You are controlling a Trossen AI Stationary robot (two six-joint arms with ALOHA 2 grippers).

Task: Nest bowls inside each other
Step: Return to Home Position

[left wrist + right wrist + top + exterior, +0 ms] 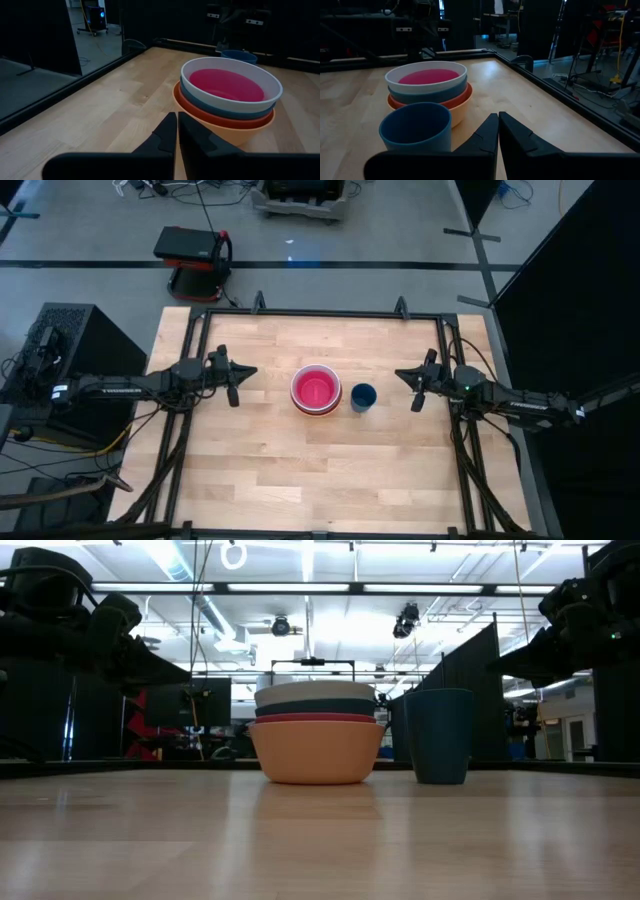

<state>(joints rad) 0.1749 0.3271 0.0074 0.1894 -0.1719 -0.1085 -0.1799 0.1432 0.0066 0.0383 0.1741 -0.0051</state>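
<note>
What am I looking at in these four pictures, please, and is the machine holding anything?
This is a robot with two dark arms working at a wooden table. One picture looks straight down from above, one looks level across the tabletop, and the other two come from a camera on each arm's wrist. The left gripper and the right gripper hover at opposite sides of the table, both shut and holding nothing. In the middle stands a stack of nested bowls: the orange bowl at the bottom, then the red bowl, the teal-blue bowl and the white bowl, with the pink bowl inside the top. A dark blue cup stands upright beside the stack, apart from it, on the right arm's side.
</note>
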